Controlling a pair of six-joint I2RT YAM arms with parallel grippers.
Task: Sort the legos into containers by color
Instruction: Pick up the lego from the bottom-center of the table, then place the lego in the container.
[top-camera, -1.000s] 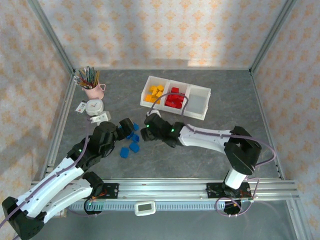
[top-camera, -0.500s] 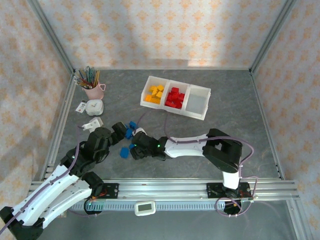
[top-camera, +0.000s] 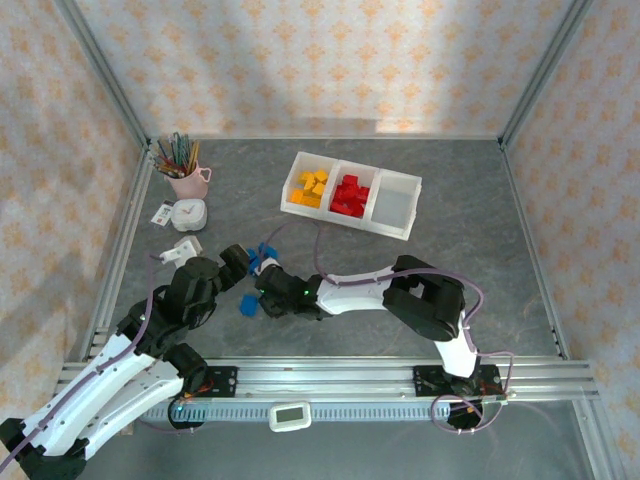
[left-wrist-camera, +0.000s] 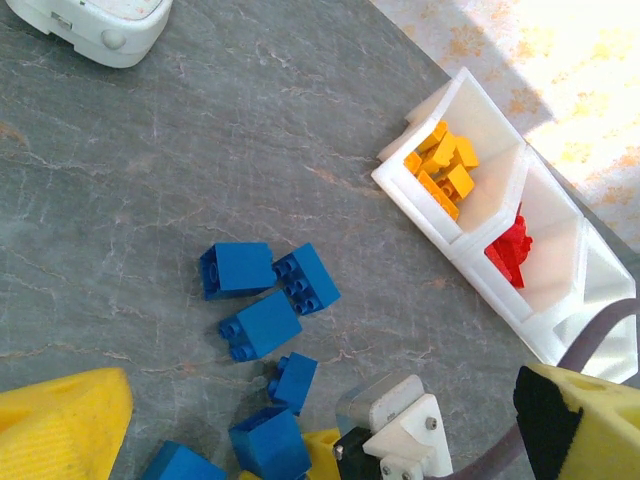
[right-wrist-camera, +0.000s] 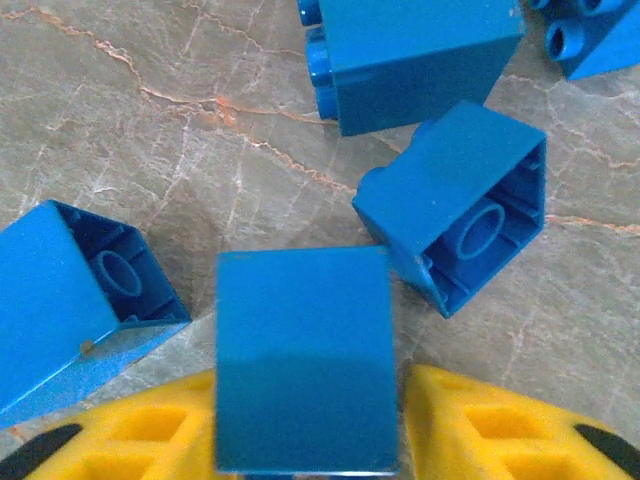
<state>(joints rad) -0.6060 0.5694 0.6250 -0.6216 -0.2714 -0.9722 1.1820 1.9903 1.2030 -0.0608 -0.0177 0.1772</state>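
Your right end effector (right-wrist-camera: 305, 420) is closing on the flat sides of one blue brick (right-wrist-camera: 303, 350), down among the other blue bricks (left-wrist-camera: 262, 300) on the worktop (top-camera: 480, 260) near the arms. Your left end effector (left-wrist-camera: 320, 420) hangs wide open and empty beside them. The brick looks light, rigid and glossy, so it may twist unless held squarely on flat faces. The grey worktop looks hard and smooth, with open room toward the empty end bin (top-camera: 396, 200) of the tray (top-camera: 293, 200).

left arm (top-camera: 120, 350): stretched toward containers (top-camera: 395, 232), well short | left gripper (top-camera: 238, 260): jaws wide, empty | right arm (top-camera: 420, 300): folded leftward, near side of containers | right gripper (right-wrist-camera: 305, 430): pads closing around blue lego (right-wrist-camera: 303, 350)
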